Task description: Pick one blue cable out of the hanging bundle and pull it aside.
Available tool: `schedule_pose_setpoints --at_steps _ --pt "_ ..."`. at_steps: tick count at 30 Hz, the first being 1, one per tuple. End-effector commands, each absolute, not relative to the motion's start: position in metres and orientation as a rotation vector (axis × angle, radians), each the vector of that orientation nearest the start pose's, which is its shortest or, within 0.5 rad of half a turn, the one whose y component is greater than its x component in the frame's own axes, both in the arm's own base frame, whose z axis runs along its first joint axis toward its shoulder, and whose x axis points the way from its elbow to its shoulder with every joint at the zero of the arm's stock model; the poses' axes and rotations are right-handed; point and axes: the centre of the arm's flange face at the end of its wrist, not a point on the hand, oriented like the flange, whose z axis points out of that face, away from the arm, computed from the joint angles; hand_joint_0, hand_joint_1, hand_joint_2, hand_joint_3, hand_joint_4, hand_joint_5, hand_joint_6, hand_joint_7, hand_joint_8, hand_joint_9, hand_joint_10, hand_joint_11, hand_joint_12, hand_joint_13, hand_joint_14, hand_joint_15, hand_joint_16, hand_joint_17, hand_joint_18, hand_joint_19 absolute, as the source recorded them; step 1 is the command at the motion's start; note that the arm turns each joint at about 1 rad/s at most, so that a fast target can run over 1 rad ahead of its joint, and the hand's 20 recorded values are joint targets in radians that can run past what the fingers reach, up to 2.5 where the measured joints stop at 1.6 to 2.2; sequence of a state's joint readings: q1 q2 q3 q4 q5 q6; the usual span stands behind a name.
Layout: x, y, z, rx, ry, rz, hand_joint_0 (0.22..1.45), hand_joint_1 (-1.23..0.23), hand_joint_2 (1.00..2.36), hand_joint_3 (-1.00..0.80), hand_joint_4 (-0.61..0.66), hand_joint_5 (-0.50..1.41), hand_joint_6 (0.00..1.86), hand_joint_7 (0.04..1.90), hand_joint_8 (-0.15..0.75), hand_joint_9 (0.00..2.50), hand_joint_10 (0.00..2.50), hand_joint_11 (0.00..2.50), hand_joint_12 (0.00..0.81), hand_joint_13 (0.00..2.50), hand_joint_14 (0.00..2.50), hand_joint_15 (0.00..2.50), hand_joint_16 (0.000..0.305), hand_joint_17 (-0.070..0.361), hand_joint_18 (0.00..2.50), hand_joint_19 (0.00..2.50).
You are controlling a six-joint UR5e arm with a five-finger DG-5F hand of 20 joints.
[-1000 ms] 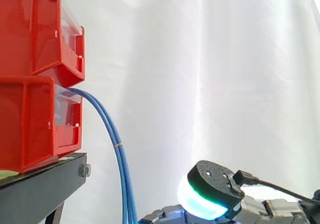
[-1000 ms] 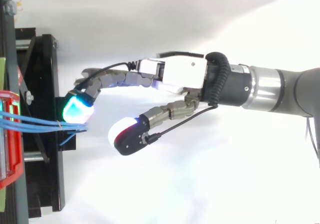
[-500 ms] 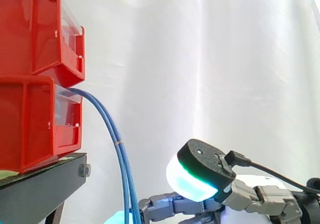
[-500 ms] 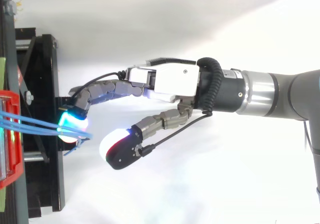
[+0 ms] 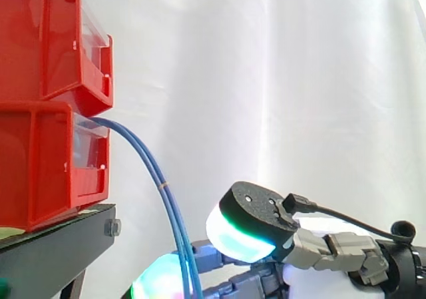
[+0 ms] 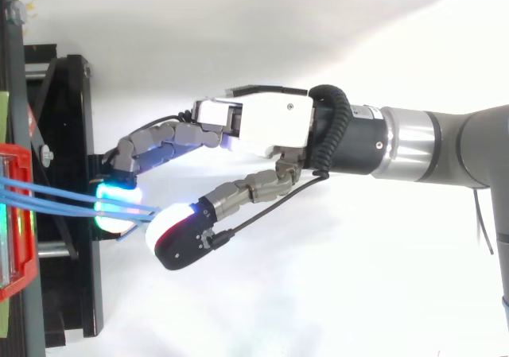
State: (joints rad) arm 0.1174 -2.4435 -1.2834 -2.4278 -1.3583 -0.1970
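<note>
As blue cables (image 5: 162, 184) are running between its pads (image 6: 171, 228), hand (image 6: 262, 122) is gaping narrowly, holding nil; grasp step, nxt needing single-strand pinch.

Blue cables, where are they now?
In the side view, the blue cables hang from the lower red bin on the left, curving down to the hand.

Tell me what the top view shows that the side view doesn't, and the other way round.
Top view: the grey arm coming in from the right, and the blue cables lying side by side as they run to the hand. Side view: the red bins stacked one on the other, the cables arching from the lower one and hanging down before the white curtain. Shared: the hand, cables, bins and black stand.
</note>
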Motion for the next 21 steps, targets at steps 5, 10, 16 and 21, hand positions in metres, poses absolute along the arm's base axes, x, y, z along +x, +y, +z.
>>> schedule_pose_setpoints --at_steps 5,10,16,21 --pt "0.776 -0.070 0.138 1.084 1.119 1.090 0.56 -0.69 1.00 -0.50 0.27 -0.06 0.50 1.09 0.271 0.61 0.00 0.00 0.349 0.43 0.01 0.16 0.047 0.107 0.37 0.34" --pt "0.778 -0.072 0.148 1.114 1.159 1.107 0.56 -0.71 1.00 -0.50 0.26 -0.06 0.50 1.14 0.273 0.64 0.00 0.00 0.352 0.45 0.01 0.18 0.047 0.105 0.39 0.37" --pt "0.772 -0.073 0.172 1.129 1.188 1.087 0.56 -0.71 1.00 -0.50 0.25 -0.05 0.50 1.17 0.277 0.65 0.00 0.00 0.352 0.46 0.01 0.18 0.047 0.105 0.40 0.39" --pt "0.769 -0.073 0.187 1.123 1.201 1.071 0.58 -0.72 1.00 -0.50 0.18 -0.05 0.53 1.29 0.278 0.67 0.00 0.00 0.352 0.48 0.01 0.20 0.046 0.104 0.42 0.41"
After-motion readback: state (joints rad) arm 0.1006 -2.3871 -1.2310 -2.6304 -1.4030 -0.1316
